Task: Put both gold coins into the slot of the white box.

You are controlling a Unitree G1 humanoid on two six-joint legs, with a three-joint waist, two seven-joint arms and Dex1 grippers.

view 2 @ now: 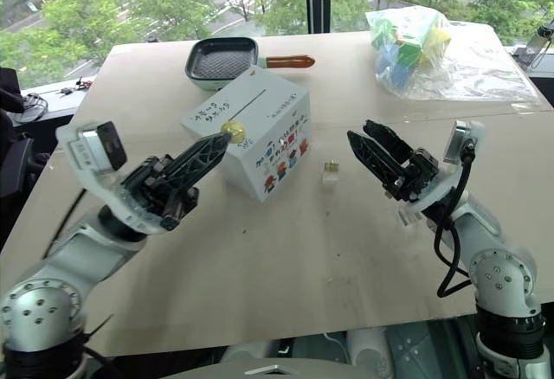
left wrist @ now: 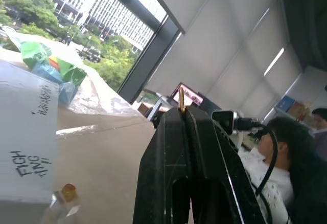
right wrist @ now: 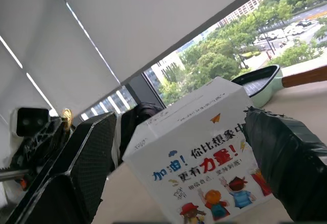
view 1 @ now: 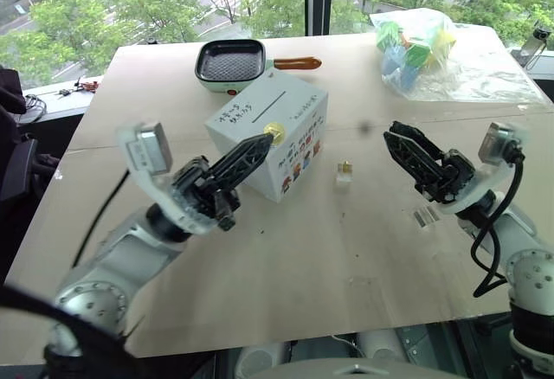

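The white box (view 1: 260, 115) stands mid-table with its slot (view 1: 268, 104) running across the top face and cartoon figures on the near side. My left gripper (view 1: 268, 139) is shut on a gold coin (view 1: 275, 131), held edge-on at the fingertips; it lines up with the box's top front edge. In the left wrist view the coin (left wrist: 181, 100) pokes up between the fingers. The second gold coin (view 1: 344, 168) rests on a small clear piece on the table, right of the box. To the right of that coin, above the table, my right gripper (view 2: 359, 132) is open with nothing in it.
A pale green grill pan (view 1: 230, 61) lies behind the box. A clear bag of colourful blocks (view 1: 415, 41) sits at the far right. Small clear plastic pieces (view 1: 426, 216) lie under my right arm. A person (left wrist: 278, 152) appears in the left wrist view.
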